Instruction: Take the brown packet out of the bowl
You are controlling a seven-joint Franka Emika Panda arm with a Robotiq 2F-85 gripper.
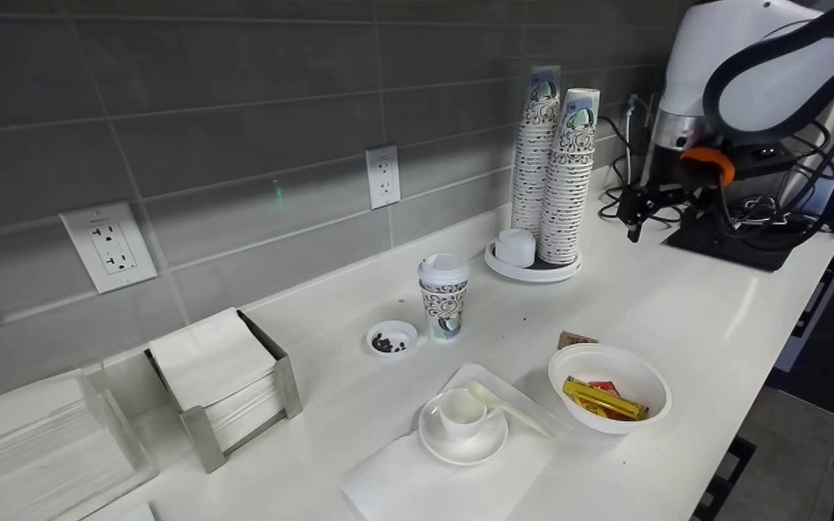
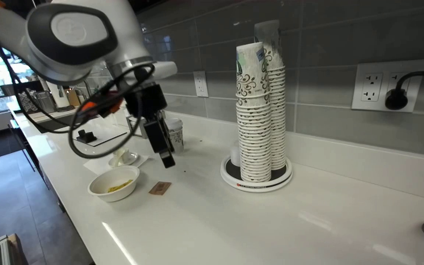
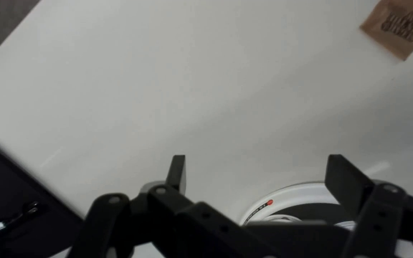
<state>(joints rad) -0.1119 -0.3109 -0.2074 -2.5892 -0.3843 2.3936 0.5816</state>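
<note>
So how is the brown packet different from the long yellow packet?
The brown packet is dull brown; the long yellow packet is bright yellow. The brown packet is a wide, flat rectangle; the long yellow packet is narrow, like a stick. The brown packet lies on the counter beside the bowl; the long yellow packet lies inside it. Neither is in the end effector.

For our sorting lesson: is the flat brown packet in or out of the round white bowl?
Out: the brown packet lies on the smooth white counter, apart from the bowl.
</note>
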